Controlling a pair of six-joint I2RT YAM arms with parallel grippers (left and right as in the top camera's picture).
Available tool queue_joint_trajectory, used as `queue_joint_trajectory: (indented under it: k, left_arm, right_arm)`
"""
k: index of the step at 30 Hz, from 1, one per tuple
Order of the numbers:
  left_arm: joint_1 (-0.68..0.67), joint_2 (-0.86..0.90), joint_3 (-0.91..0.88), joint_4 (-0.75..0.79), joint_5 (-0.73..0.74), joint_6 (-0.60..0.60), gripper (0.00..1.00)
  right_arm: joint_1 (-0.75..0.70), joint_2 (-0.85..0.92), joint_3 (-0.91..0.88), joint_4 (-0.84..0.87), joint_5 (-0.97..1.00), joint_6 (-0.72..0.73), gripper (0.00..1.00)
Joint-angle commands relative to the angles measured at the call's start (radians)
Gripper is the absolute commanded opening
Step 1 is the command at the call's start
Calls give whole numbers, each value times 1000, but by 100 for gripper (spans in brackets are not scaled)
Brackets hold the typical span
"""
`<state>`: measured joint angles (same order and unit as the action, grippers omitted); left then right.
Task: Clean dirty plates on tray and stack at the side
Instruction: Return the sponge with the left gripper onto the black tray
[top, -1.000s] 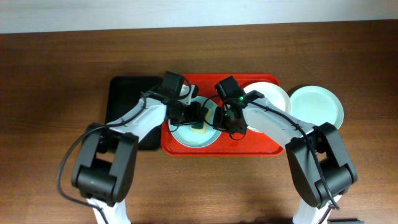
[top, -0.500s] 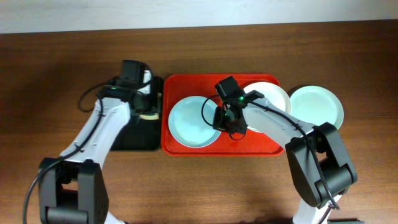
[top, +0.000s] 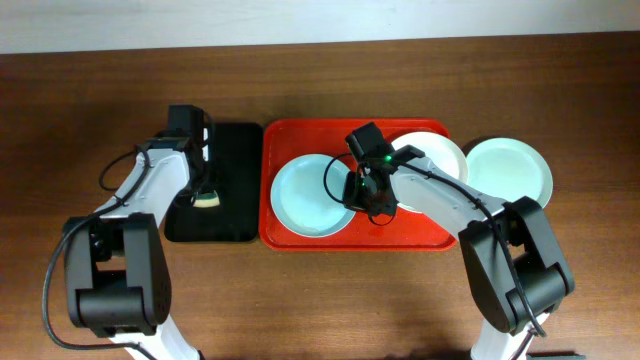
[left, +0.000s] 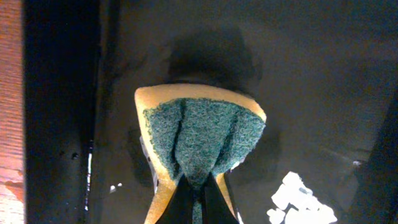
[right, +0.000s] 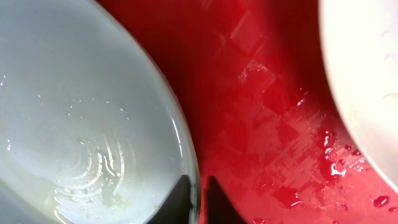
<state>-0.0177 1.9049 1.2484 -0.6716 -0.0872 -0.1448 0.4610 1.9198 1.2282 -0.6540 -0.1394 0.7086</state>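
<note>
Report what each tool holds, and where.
Left tool pinches the sponge at its creased middle. Right tool straddles the blue plate at its rim; grip cannot be told.

**A:** What is cut off in the wrist views?

**B:** The sponge is cropped by the bottom edge, and only two dark tips of the left hand are seen. The mint plate and the white plate are each shown only in part.

**A:** And the right hand?

**B:** Only its tips are seen, one on either side of the mint plate's rim. Whether the rim is pinched cannot be told. From overhead the right hand is in view. The white bits cannot be identified.
</note>
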Motion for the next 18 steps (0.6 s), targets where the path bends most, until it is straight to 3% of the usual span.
queue_joint_trajectory:
  k: [1, 2, 3, 4, 9, 12, 13, 15, 17, 18]
  left_arm:
    - [12, 5, 9, 3, -15, 19, 4]
    - [12, 5, 9, 2, -14, 19, 9]
    - [12, 5, 9, -1, -14, 19, 29]
    - [12, 5, 9, -4, -8, 19, 40]
    - [13, -6, 39, -37, 19, 19, 22]
    - [18, -41, 111, -109, 19, 19, 23]
    - [19, -54, 131, -125, 19, 19, 27]
    - [19, -89, 171, -145, 19, 19, 41]
    - [24, -131, 203, -153, 19, 19, 77]
    - [32, -155, 214, -152, 18, 19, 86]
  right_arm:
    - [11, 20, 16, -3, 14, 3, 22]
    - [11, 20, 16, -3, 14, 3, 25]
    - [11, 20, 16, -3, 14, 3, 25]
    - [11, 20, 16, -3, 14, 3, 26]
    - [11, 20, 16, -3, 14, 3, 24]
    - [11, 20, 16, -2, 18, 3, 24]
    - [11, 20, 16, -2, 18, 3, 24]
    - [11, 20, 16, -3, 20, 3, 24]
    - [11, 20, 16, -3, 21, 2, 24]
    - [11, 20, 16, -3, 21, 2, 23]
